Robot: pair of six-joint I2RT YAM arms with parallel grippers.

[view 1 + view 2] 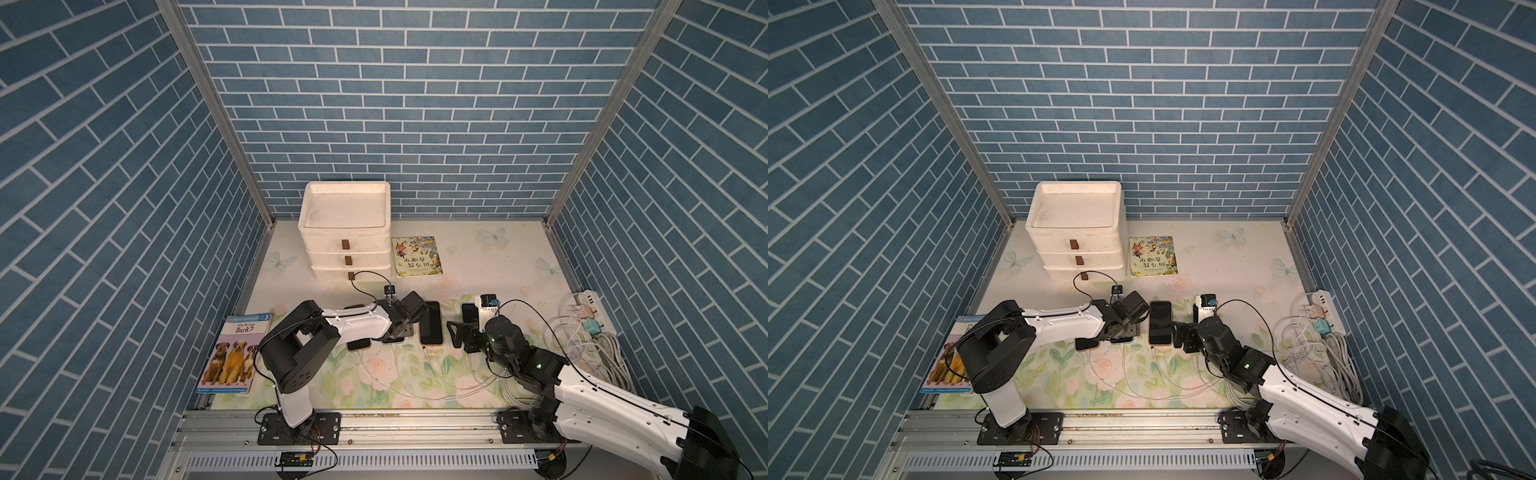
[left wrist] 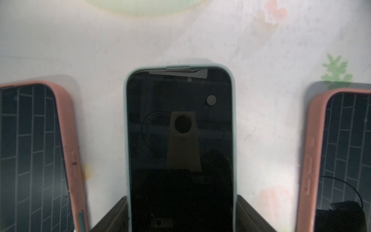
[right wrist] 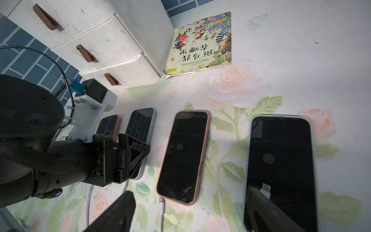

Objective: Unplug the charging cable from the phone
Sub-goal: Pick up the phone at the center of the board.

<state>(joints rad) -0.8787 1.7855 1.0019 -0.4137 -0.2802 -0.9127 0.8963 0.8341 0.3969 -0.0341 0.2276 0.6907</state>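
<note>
Blue-cased phone [image 2: 180, 140] lies on the flowery table [image 1: 498, 257], with the left pink phone [image 2: 30, 150] and right pink phone [image 2: 345, 150] close on either side. Left gripper [image 1: 397, 330] straddles its near half, fingers [image 2: 112, 219] hugging both edges, can't tell if it's actually gripping; the white cable [image 3: 124, 186] leaves its near end. Right gripper [image 1: 461, 336] hangs spread wide nearby.

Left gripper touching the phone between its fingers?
Cannot tell. In the left wrist view, the fingers of the left gripper flank the phone with no visible gap, but contact isn't plain.
</note>
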